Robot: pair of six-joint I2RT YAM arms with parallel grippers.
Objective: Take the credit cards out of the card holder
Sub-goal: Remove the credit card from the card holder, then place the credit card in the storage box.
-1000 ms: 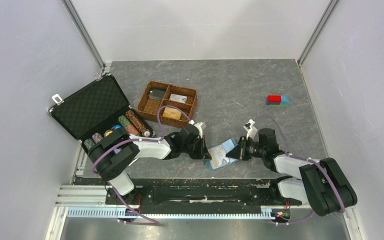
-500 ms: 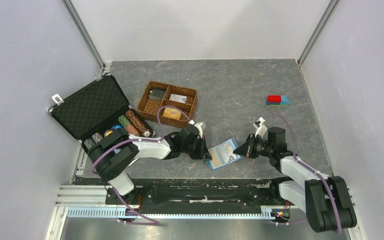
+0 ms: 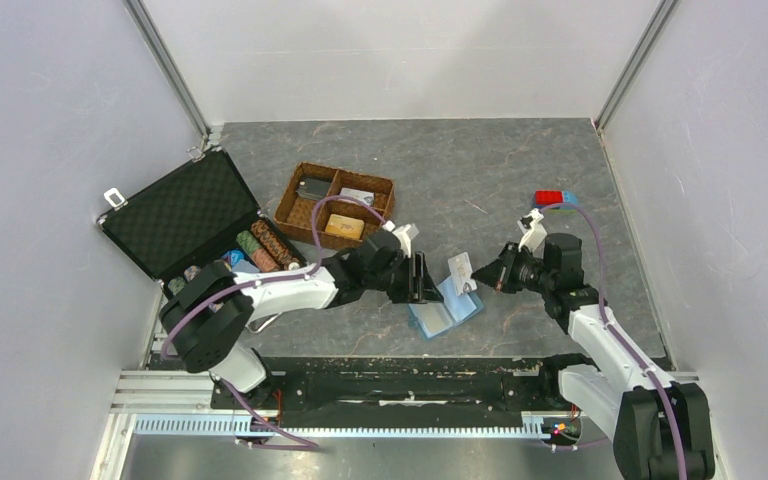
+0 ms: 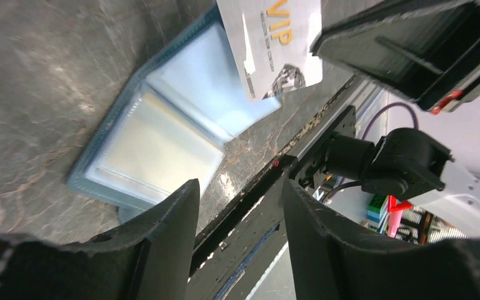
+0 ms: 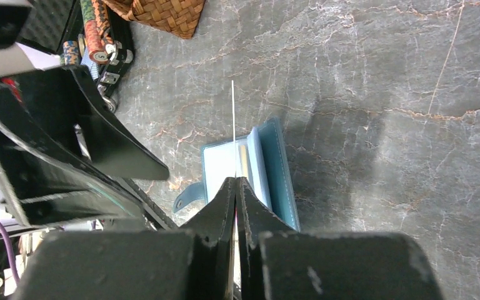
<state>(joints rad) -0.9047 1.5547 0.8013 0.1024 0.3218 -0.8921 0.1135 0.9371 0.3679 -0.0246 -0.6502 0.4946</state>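
Observation:
The card holder lies open on the table, light blue inside with a teal cover; the left wrist view shows its clear pockets. My right gripper is shut on a white credit card with gold "VIP" lettering, held on edge above the holder. In the right wrist view the card is a thin white line rising from the shut fingertips, with the holder below. My left gripper stands open just left of the holder, nothing between its fingers.
A brown wicker tray holding small items sits behind the left arm. An open black case with poker chips is at the left wall. A red and blue block lies at the far right. White walls enclose the table.
My left gripper has opened, let go of the holder and lifted away. My right gripper has pulled the white card out of the holder, moving right and back.

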